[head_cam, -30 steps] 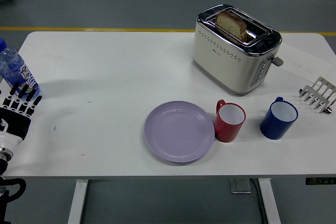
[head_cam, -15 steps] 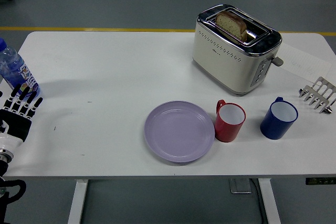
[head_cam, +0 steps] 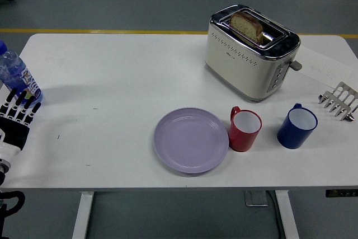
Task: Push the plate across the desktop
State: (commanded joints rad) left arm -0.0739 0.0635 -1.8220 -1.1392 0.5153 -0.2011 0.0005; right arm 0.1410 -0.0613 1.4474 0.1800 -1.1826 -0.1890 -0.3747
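Head view: plate [head_cam: 191,140] lies flat near the table's [head_cam: 112,71] front edge, round, so no long axis or heading. Red mug [head_cam: 244,129] touches it at 3 o'clock, blue mug [head_cam: 296,126] beyond that. Toaster [head_cam: 250,51] at 1 o'clock. Left hand [head_cam: 15,118] at far 9 o'clock, fingers extended, empty, just below bottle [head_cam: 15,75].

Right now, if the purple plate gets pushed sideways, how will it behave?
The plate looks flat and shallow, so it should slide rather than tip. The white table looks smooth, so probably little drag. Pushed right, it would likely bump the red mug beside it.
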